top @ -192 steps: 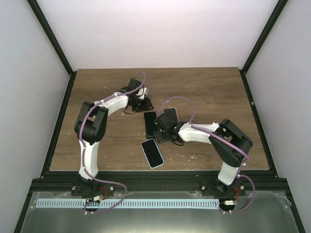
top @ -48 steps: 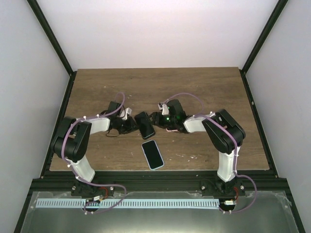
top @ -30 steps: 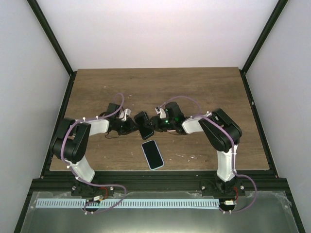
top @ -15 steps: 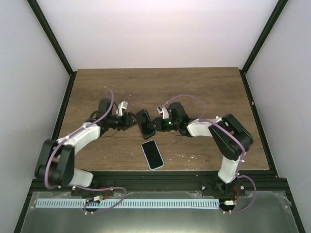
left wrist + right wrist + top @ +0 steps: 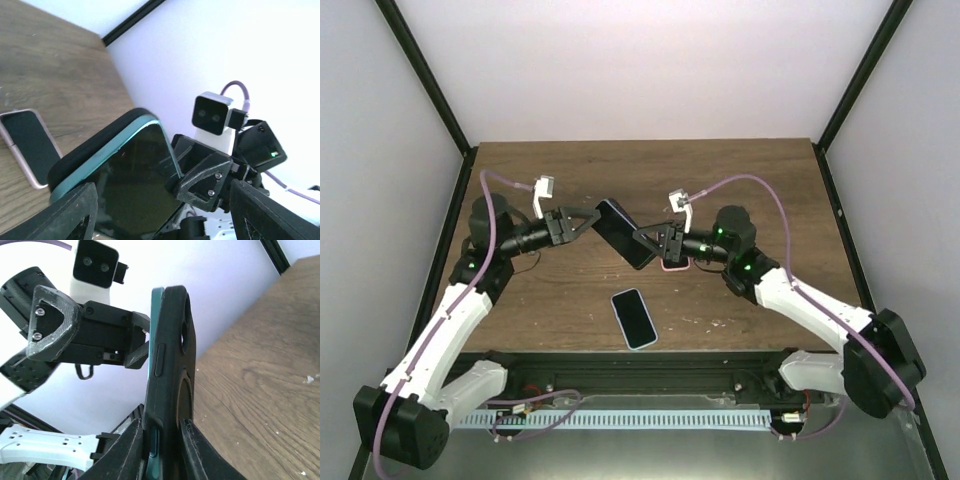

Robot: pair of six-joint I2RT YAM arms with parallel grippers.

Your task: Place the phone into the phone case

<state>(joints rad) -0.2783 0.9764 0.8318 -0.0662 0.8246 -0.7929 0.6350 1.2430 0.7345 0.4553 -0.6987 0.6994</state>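
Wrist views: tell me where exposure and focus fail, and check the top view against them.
Left wrist view: the wall is blown out to white, and the phone screen is dark with dim reflections. Right wrist view: the same bright backdrop, with the case nearly a silhouette against it. Top external view: even, soft light, sharp, only faint shadows.

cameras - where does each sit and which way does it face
top external: above and behind, looking down at the table; left arm, right arm show.
left wrist: on the left arm, facing the right pincer; own fingers below.
right wrist: on the right arm, facing the left pincer; own fingers below.
shared: cased phone in both wrist views.
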